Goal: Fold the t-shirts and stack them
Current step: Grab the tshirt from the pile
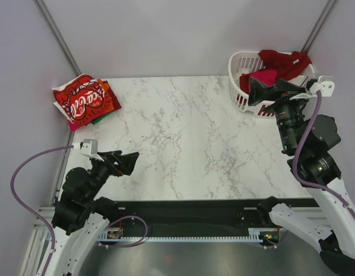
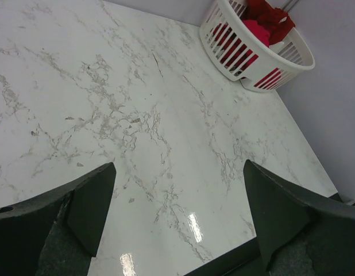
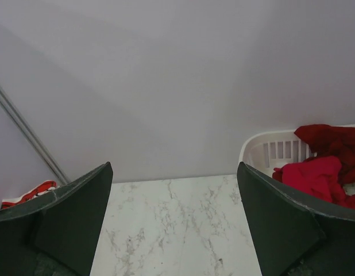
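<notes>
A folded stack lies at the table's far left, topped by the red Coca-Cola t-shirt [image 1: 81,100], with orange [image 1: 112,99], green and pink edges under it. A bright red t-shirt [image 1: 261,76] and a dark red t-shirt [image 1: 284,61] lie in the white laundry basket [image 1: 238,62] at the far right; they also show in the left wrist view [image 2: 253,29] and the right wrist view [image 3: 315,177]. My left gripper [image 1: 131,163] is open and empty over the near left of the table. My right gripper [image 1: 259,91] is open and empty, raised next to the basket.
The marble table [image 1: 189,138] runs from the stack to the basket. Grey walls close the back and sides. A black rail [image 1: 189,210] lies along the near edge between the arm bases.
</notes>
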